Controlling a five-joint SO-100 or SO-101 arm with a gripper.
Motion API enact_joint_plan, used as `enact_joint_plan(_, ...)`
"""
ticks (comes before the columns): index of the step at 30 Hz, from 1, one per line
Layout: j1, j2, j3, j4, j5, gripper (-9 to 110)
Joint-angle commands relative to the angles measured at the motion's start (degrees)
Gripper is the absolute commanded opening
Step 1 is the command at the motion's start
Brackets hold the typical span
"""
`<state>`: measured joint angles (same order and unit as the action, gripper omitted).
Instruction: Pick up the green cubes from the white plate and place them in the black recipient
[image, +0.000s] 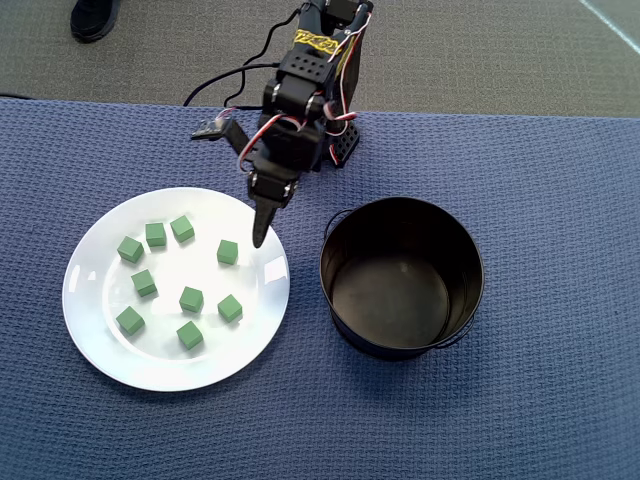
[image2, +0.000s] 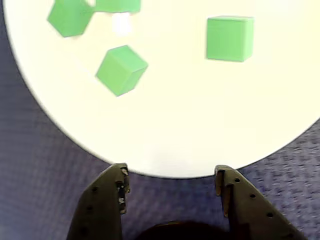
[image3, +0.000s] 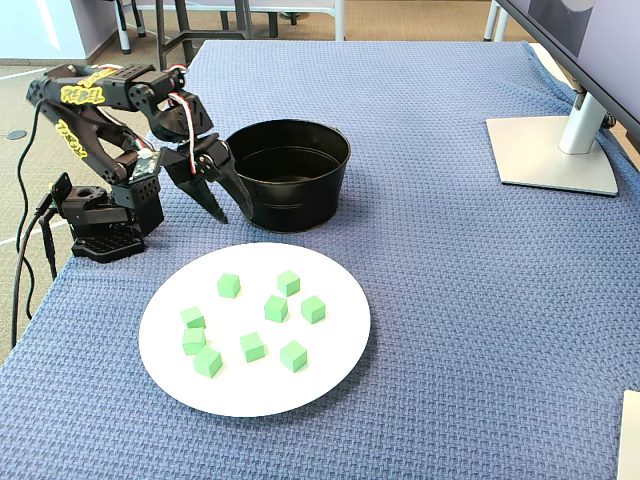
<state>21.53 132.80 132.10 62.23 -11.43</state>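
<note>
Several green cubes (image: 191, 299) lie scattered on the white plate (image: 85, 300) at the left of the overhead view. The black recipient (image: 400, 290) stands just right of the plate, and nothing shows inside it. My gripper (image: 260, 232) points down over the plate's upper right rim, closest to one cube (image: 227, 252). In the wrist view the gripper (image2: 171, 175) is open and empty at the plate (image2: 190, 115) edge, with cubes (image2: 121, 69) ahead of it. In the fixed view the gripper (image3: 235, 213) hangs between the recipient (image3: 290, 175) and the plate (image3: 345, 335).
The arm's base (image3: 100, 215) with its cables sits at the left edge of the blue cloth in the fixed view. A monitor stand (image3: 550, 150) is at the far right. A dark shoe (image: 92, 18) rests on the floor beyond the table.
</note>
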Motion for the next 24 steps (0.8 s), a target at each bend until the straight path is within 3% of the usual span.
enact_joint_plan(1,3.4,-8.5,-8.1,1.3,-3.3,17)
enact_joint_plan(5,8.0,-15.4,-10.6,-4.0,-2.5,18)
enact_joint_plan(14,11.2,-27.5,-18.2,-2.5,-8.3,20)
enact_joint_plan(24,10.5,-29.9,-18.0,2.7,-24.1,21)
